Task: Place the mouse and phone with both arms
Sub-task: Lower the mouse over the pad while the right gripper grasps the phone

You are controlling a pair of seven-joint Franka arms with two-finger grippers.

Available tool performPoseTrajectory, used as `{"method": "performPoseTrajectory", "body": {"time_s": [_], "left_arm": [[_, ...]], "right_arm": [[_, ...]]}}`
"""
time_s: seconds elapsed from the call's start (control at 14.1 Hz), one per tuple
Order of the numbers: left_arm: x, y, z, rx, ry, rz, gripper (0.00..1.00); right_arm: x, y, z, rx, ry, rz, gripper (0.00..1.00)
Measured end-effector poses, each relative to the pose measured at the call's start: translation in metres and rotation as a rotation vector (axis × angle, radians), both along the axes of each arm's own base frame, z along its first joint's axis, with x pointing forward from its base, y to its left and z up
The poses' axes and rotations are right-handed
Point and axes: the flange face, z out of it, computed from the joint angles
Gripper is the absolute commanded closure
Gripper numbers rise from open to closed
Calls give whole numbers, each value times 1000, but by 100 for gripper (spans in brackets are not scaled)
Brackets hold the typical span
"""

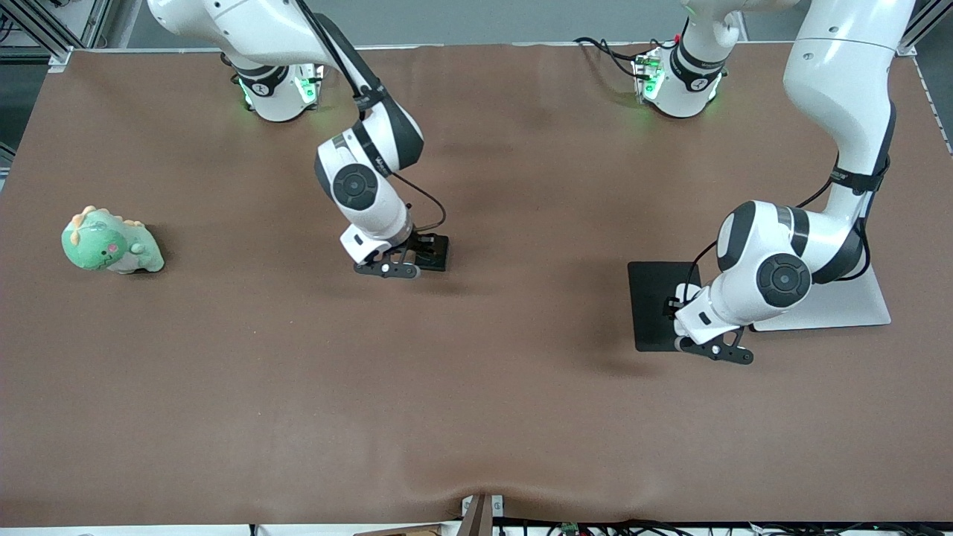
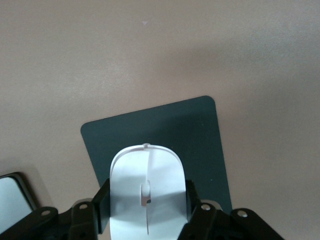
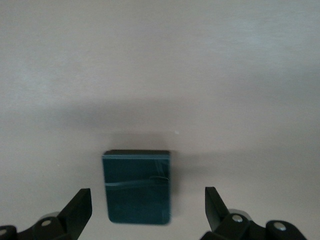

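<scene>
The white mouse [image 2: 147, 175] sits between the fingers of my left gripper [image 2: 148, 205], which is shut on its sides. It is over the black mouse pad [image 2: 165, 125], toward the left arm's end of the table. In the front view the left gripper [image 1: 689, 316] is over the pad [image 1: 651, 298] and the wrist hides part of the mouse. The black phone [image 3: 137, 187] lies flat on the brown table. My right gripper [image 3: 147, 212] is low over it, open, with one finger on each side and neither touching. In the front view the right gripper [image 1: 421, 251] is over the table's middle.
A closed silver laptop [image 1: 856, 305] lies beside the mouse pad, toward the left arm's end. A green dinosaur plush [image 1: 108, 242] sits near the right arm's end of the table. The brown table cover [image 1: 476, 387] stretches bare toward the front camera.
</scene>
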Motion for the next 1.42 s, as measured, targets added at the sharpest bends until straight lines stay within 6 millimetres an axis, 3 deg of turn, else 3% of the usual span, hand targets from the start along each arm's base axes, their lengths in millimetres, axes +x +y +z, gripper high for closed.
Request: {"method": "performPoseTrajectory", "body": {"time_s": [0.21, 0.57, 1.06, 1.21, 1.28, 1.35, 1.42], "left_arm": [[-3, -2, -16, -5, 8, -4, 100], [-10, -4, -49, -25, -20, 29, 100], [-16, 4, -67, -22, -17, 91, 100], [-17, 5, -72, -22, -12, 95, 100], [-18, 5, -74, -22, -10, 95, 98], [-18, 5, -76, -23, -11, 96, 87], [-18, 5, -78, -25, -14, 96, 67]], "right_arm": [[-8, 10, -22, -4, -10, 14, 0], [-14, 16, -31, -9, -9, 26, 0], [-19, 15, -52, -27, 7, 23, 0], [-21, 15, -57, -31, 11, 14, 21], [-22, 16, -58, -31, 10, 7, 37], [-21, 16, -56, -31, 10, -3, 59], [-21, 17, -52, -29, 9, -9, 74]]}}
